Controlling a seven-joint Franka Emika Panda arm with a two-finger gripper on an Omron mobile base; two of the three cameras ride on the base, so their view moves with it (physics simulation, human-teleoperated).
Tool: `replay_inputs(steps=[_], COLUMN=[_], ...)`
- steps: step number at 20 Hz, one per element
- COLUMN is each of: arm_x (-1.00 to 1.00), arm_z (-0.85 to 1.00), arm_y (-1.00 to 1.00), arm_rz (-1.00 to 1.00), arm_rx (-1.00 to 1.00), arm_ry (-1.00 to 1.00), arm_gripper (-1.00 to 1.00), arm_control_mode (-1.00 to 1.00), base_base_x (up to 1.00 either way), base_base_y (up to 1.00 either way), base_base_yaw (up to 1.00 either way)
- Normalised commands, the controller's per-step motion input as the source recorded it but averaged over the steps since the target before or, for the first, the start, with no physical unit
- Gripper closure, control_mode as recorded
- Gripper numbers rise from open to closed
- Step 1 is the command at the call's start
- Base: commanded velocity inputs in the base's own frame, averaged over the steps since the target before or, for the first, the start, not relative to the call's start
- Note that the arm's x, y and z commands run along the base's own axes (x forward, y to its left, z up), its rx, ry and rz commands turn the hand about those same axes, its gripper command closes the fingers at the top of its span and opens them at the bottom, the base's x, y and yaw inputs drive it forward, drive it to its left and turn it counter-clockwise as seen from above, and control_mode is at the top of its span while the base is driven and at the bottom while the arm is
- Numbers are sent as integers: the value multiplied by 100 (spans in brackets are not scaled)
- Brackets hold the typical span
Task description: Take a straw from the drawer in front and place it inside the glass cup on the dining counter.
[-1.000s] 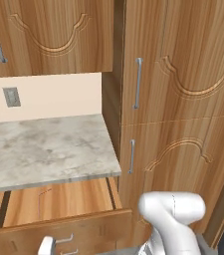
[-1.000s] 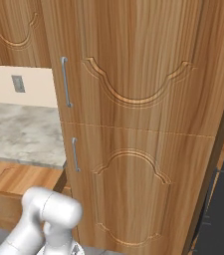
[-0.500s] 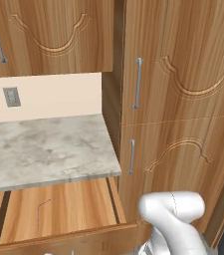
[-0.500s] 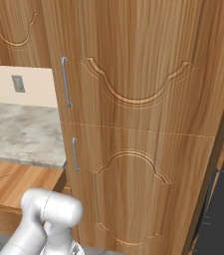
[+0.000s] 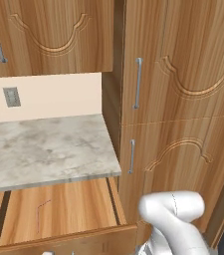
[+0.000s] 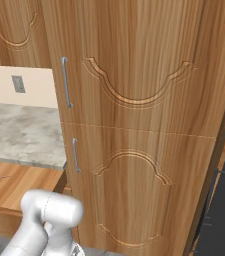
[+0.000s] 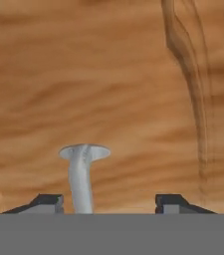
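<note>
The drawer point(image 5: 63, 214) is lighter plain wood inside with dark side strips; the straw point(image 5: 40, 215) on its floor is a thin red-pink line; the counter point(image 5: 44, 149) is grey-beige marbled stone; the cabinet doors point(image 6: 139, 125) are warm brown grained wood with silver bar handles point(image 5: 138, 82); the backsplash point(image 5: 49, 97) is pale cream.

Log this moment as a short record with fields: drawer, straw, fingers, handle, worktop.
drawer: the drawer is pulled open under the marbled worktop, light wood inside on show
straw: the straw lies flat on the drawer floor, thin and reddish, bent end up top
fingers: in the hand view the fingers stand apart, open, with nothing clamped
handle: a silver handle stands between them, nearer one side, mounted on a wood front
worktop: bare marbled stone, an outlet on the wall behind
</note>
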Motion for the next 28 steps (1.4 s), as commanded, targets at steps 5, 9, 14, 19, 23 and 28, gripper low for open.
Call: replay_inputs(steps=[5, 9, 14, 19, 23, 28], arm_x=[-29, -53, -61, -60, -34, -1], arm_z=[95, 100, 100, 100, 100, 100], arm_y=[-20, -33, -26, -31, -36, -33], arm_rz=[0, 0, 4, 5, 3, 1], arm_rx=[17, 27, 37, 43, 40, 37], arm_ry=[4, 8, 25, 31, 26, 30], arm_gripper=[-100, -100, -100, -100, -100, -100], arm_control_mode=[-100, -100, -100, -100, -100, -100], base_base_x=[0, 0, 0, 0, 0, 0], base_base_y=[0, 0, 0, 0, 0, 0], base_base_yaw=[0, 0, 0, 0, 0, 0])
